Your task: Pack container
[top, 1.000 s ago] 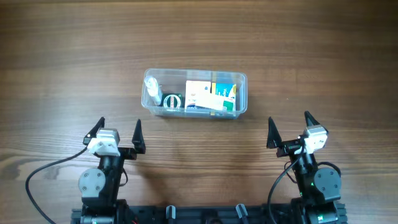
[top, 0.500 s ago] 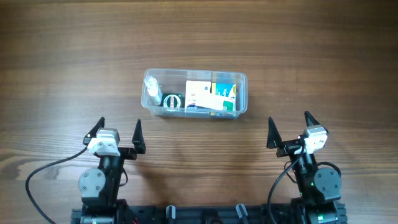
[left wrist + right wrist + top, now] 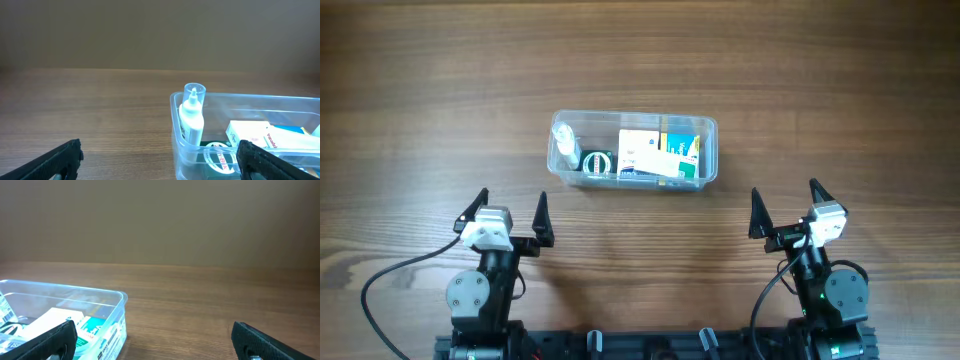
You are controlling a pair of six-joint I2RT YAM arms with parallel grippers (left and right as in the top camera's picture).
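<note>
Packing looks basically done: bottle and small boxes are being held inside the container, in the middle of the tabletop. The left tool and right tool are being held back at the near edge, jaws spread wide, nothing gripped. The container is lying ahead, between them, well apart from both.

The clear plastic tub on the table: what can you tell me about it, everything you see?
The container is a clear, lidless plastic tub, rectangular with rounded corners and a rim, resting flat on the wooden table. Inside, a small white bottle stands at its left end, a round green-and-white item lies beside that, and white and teal boxes fill the right half. Nothing else touches it.
</note>
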